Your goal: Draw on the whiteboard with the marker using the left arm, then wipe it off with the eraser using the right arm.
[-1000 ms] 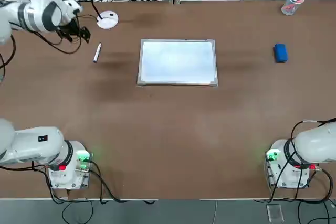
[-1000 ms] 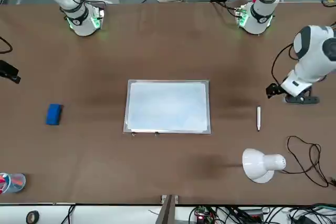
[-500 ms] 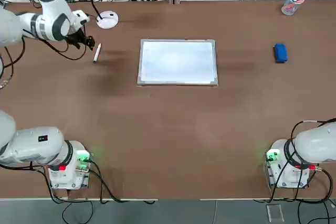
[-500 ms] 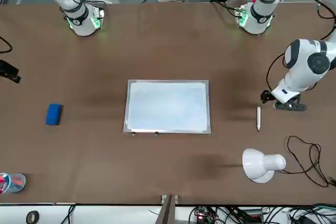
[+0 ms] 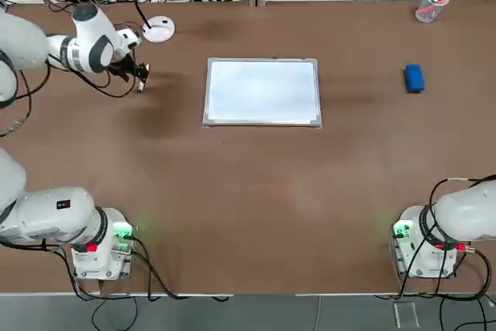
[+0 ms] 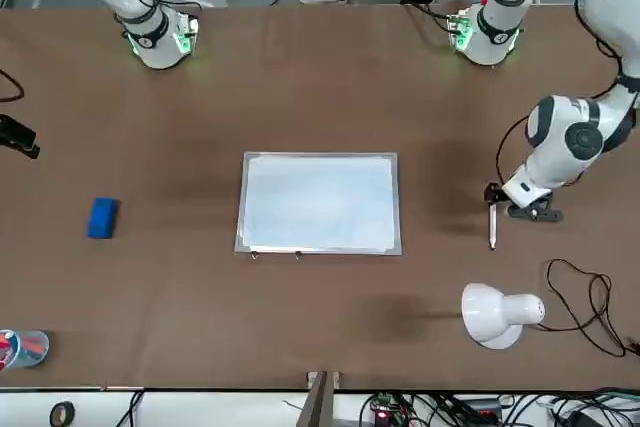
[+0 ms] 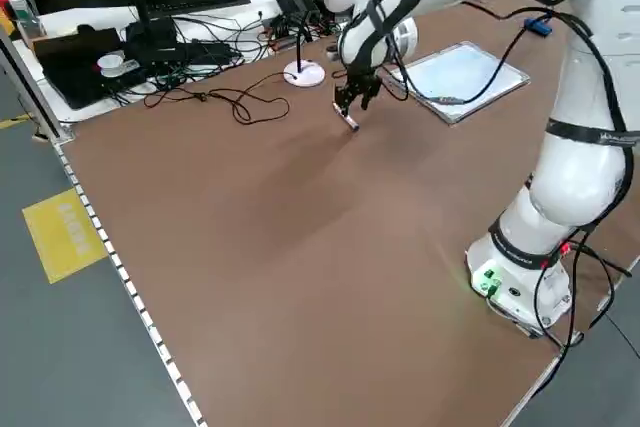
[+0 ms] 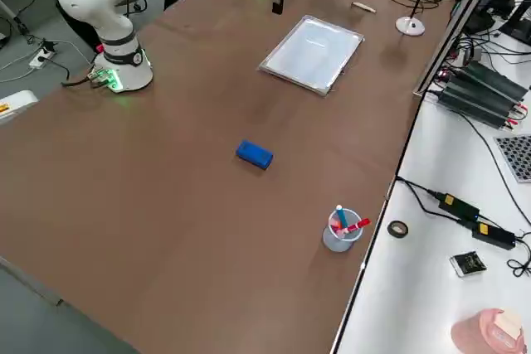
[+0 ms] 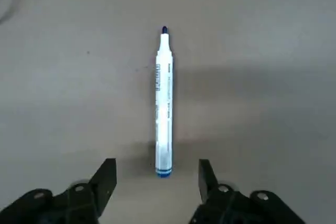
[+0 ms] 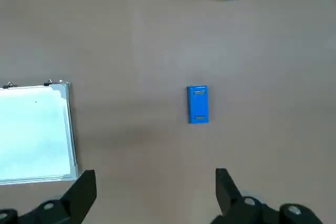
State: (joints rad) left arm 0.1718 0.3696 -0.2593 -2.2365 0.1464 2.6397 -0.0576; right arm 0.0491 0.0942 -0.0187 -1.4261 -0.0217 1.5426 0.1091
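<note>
Currently, per station:
Left gripper [image 9: 157, 174]: low over the table at its far left side, fingers apart and straddling the blue-capped rear end of the marker without touching it; nothing held
Marker [image 9: 164, 103]: lies flat on the brown table [image 5: 248, 184], dark tip pointing away from the left gripper's fingers, well to the left of the whiteboard; in the top view only its end shows beside the gripper [image 5: 140, 85]
Whiteboard [image 5: 263, 91]: flat in the middle of the table's far half, surface blank, silver frame, two small clips on the edge facing the front camera
Eraser [image 5: 415, 78]: blue block, lying on the table well to the right of the whiteboard, apart from everything
Right gripper [image 10: 152, 187]: raised high above the table, looking down on eraser and whiteboard edge, fingers spread wide, empty
Lamp [image 6: 497, 314]: white, its round base on the far edge just beyond the marker, cable trailing over the table
Cup [image 8: 341, 230]: clear plastic, holds red and blue pens, at the far right corner, near the eraser's side
</note>
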